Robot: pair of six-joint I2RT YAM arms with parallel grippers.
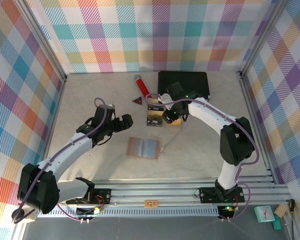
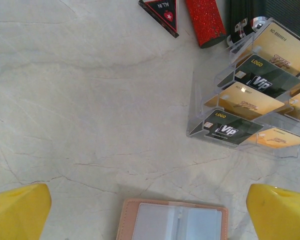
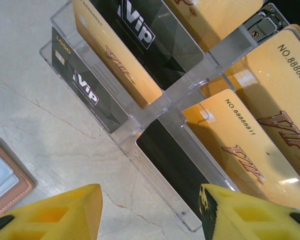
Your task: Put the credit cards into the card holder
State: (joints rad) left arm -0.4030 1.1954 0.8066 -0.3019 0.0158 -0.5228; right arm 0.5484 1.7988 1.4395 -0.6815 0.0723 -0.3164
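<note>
The card holder [image 1: 144, 148] lies open and flat on the table, brown-rimmed with clear sleeves facing up; its top edge [image 2: 172, 220] lies below the gap between my left fingers. Gold and dark credit cards [image 2: 250, 80] stand in rows in a clear tray [image 2: 195, 100]. My left gripper [image 1: 125, 121] hovers open left of the tray, nothing between its yellow fingers [image 2: 17, 212]. My right gripper [image 3: 150, 200] is low over the tray's front corner [image 3: 160, 175], jaws apart. Its right finger [image 3: 250, 215] is above a dark card [image 3: 180, 160] in the front slot; the left one is over bare table.
A red triangle [image 1: 137, 100] and a red glittery cylinder [image 1: 141, 85] lie behind the tray. A big black case [image 1: 184, 84] sits at the back. The card holder's corner [image 3: 2, 180] lies left of my right fingers. Frame rails run along the table's edges.
</note>
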